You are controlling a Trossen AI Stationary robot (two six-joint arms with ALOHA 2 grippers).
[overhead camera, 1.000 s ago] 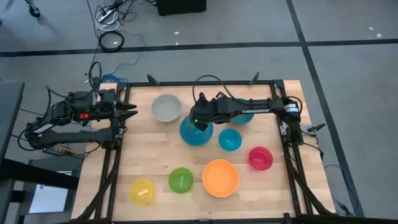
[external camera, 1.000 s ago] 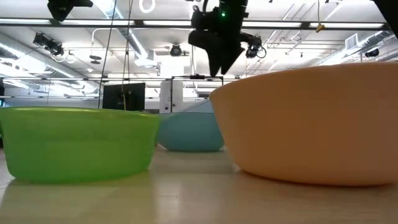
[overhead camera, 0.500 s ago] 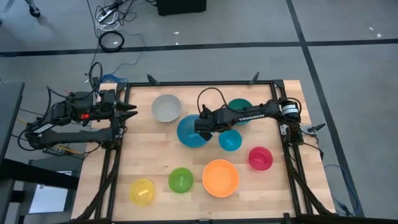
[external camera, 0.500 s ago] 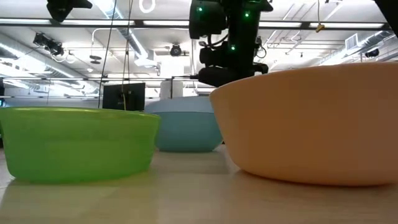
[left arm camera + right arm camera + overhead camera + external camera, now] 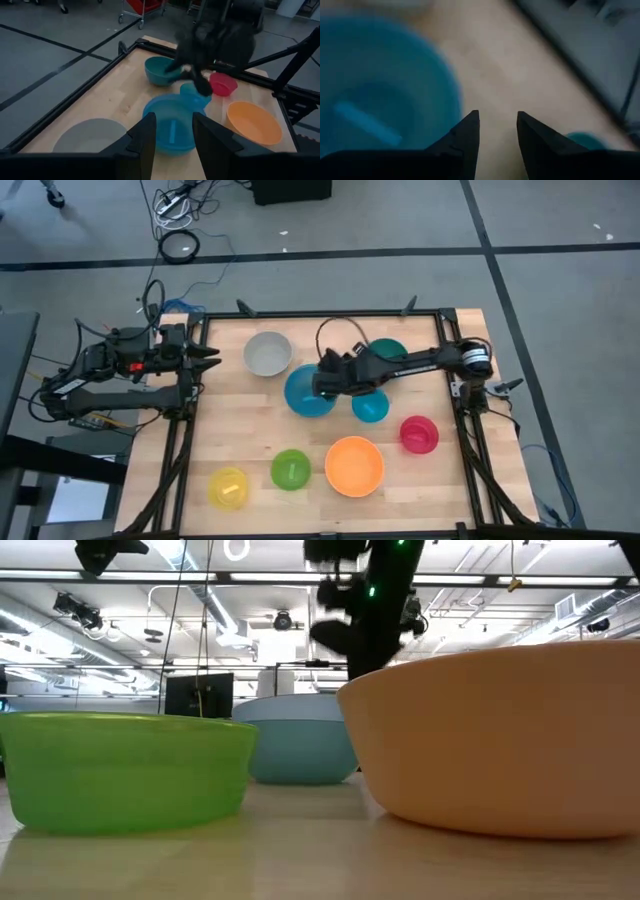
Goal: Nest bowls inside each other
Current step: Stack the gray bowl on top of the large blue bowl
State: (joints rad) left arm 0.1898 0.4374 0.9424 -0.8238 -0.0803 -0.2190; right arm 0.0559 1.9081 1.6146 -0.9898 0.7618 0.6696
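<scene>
High view first: my right claw (image 5: 322, 385) sits low over the right-hand rim of the blue bowl (image 5: 306, 393), near the middle of the surface (image 5: 250, 440). A second ago that arm hung over the same bowl from higher up and farther back; since then it has stretched out flatter and the bowl has slid slightly leftward. No other bowl has moved. The white-grey bowl (image 5: 267, 352), teal bowl (image 5: 390, 352), cyan bowl (image 5: 372, 408), pink-red bowl (image 5: 418, 434), orange bowl (image 5: 354, 465), lime green bowl (image 5: 290, 469) and yellow bowl (image 5: 228, 487) each stand alone, so I judge the nesting barely begun. My left claw (image 5: 210, 357) waits at the left edge.

Low view: the blue bowl now rests flat on the surface where a second ago it sat tilted, and my right arm has lowered a little above it.

Left wrist view: my left claw's fingers stand apart with nothing between them, looking across at the blue bowl, while the other arm hangs above its far rim.

Right wrist view: my right claw's fingers (image 5: 465, 137) are a narrow gap apart, narrower than a second ago, and empty; bare wood shows between them, with the blue bowl just beside them. It looks as though I have let the bowl go.
</scene>
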